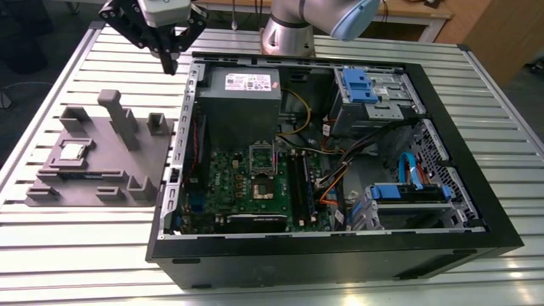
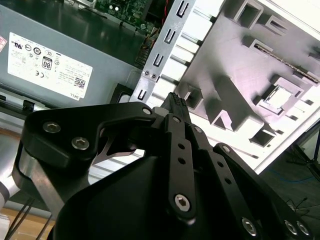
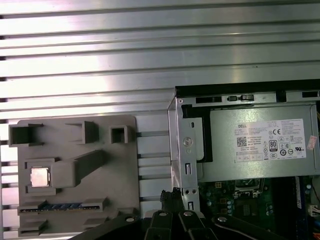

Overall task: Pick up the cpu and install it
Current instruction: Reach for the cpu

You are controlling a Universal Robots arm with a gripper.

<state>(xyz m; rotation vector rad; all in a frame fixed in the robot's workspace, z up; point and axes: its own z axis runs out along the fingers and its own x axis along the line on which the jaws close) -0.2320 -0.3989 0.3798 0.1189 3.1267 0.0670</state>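
The cpu point(image 1: 72, 151) is a small silvery square lying flat in a recess of the grey holder block point(image 1: 119, 159), at the exterior view's left of the open computer case. In the first wrist view the cpu point(image 3: 40, 176) sits in the same recess, and in the second wrist view the cpu point(image 2: 280, 97) shows as a pale square. My gripper point(image 1: 172, 65) hangs high above the table beside the case's far corner, well away from the cpu, fingers shut with nothing between them. The motherboard's socket point(image 1: 262, 183) lies inside the case with its frame raised.
The black case point(image 1: 340, 255) fills the middle of the slatted metal table point(image 1: 76, 255). Inside stand a grey power supply box point(image 1: 242, 86), blue drive brackets point(image 1: 361, 86) and loose cables point(image 1: 340, 172). Upright posts point(image 1: 114, 115) rise from the holder block.
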